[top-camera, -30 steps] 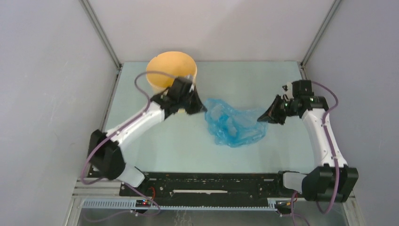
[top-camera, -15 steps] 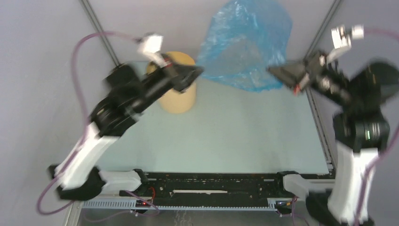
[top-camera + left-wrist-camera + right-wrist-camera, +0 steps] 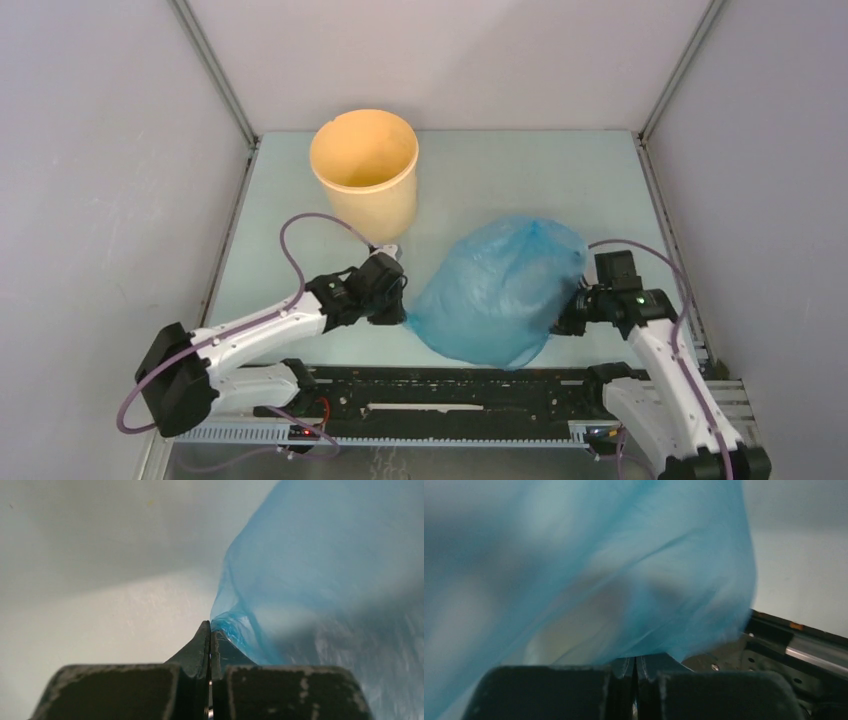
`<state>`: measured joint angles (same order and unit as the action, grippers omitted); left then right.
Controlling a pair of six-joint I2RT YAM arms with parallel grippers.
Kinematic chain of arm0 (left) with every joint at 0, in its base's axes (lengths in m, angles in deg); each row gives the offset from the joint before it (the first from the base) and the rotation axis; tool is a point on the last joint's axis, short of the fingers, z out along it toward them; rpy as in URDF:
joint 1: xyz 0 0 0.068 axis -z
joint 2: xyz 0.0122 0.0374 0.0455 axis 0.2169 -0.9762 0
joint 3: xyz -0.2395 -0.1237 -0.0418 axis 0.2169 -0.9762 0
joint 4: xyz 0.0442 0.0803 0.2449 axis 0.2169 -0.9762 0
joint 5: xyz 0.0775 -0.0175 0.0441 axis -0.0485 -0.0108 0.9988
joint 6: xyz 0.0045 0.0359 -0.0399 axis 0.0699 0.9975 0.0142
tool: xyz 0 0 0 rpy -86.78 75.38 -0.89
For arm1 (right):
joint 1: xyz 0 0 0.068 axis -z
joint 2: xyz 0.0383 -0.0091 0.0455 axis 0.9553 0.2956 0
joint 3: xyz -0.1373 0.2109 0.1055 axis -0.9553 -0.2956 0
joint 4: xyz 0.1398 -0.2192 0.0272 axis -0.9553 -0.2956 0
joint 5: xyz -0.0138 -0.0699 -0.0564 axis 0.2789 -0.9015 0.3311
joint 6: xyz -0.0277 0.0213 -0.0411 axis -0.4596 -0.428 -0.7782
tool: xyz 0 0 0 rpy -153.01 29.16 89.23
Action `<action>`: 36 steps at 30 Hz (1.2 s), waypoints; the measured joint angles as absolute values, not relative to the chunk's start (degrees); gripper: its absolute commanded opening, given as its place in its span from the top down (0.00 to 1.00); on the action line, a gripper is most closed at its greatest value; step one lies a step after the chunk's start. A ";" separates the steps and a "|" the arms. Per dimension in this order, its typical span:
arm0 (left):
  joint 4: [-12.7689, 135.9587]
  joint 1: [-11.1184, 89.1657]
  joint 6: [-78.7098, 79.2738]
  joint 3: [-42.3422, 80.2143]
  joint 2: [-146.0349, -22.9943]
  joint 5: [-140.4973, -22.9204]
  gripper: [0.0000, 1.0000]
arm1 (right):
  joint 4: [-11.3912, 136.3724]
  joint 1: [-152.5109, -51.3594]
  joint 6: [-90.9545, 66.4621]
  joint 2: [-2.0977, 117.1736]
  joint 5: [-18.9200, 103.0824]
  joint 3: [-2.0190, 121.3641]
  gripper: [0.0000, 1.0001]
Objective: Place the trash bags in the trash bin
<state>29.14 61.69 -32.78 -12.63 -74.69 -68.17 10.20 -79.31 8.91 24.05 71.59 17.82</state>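
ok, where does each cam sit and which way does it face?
Top external: above and behind the bases, facing down on table, bin, bag; left arm and right arm show.
Left wrist: on that arm, facing along the left hand, shut on the bag's edge; table beyond.
Right wrist: on that arm, facing along the right hand, shut on the bag; black rail at right.
Shared: all three show the bag.

Ballooned light-blue trash bag (image 3: 500,290) sits near upright yellow-tan bin (image 3: 385,205).
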 measured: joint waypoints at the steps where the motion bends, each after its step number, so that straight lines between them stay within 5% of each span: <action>1: 28.20 61.89 -33.20 -13.09 -73.88 -68.65 1.00 | 10.25 -79.49 8.99 21.43 71.91 18.82 1.00; 5: 28.25 61.71 -32.89 -8.37 -71.26 -69.72 1.00 | 11.67 -79.49 9.25 21.41 73.84 26.78 1.00; 9: 25.51 60.47 -29.98 9.81 -76.13 -70.86 1.00 | 8.63 -79.49 8.88 31.04 74.49 41.25 1.00; 16: 25.12 59.35 -22.27 61.57 -87.83 -69.04 1.00 | 0.06 -78.20 8.29 48.31 73.47 96.79 1.00; 20: 29.25 59.35 -20.50 72.06 -85.23 -69.11 1.00 | 3.12 -77.80 8.64 48.60 75.19 116.39 1.00; 24: 33.51 59.37 -19.62 59.84 -75.67 -67.43 1.00 | 11.12 -77.63 9.60 35.24 77.57 99.56 1.00; 27: 36.46 59.37 -19.82 39.43 -67.32 -65.46 1.00 | 16.02 -77.34 9.60 26.35 78.58 78.60 1.00; 32: 39.50 59.51 -22.95 5.51 -67.94 -66.90 1.00 | 14.77 -77.43 6.52 28.79 75.21 47.33 1.00; 36: 35.13 60.73 -27.19 -13.55 -72.05 -69.63 1.00 | 7.45 -77.41 4.82 28.71 72.11 34.04 1.00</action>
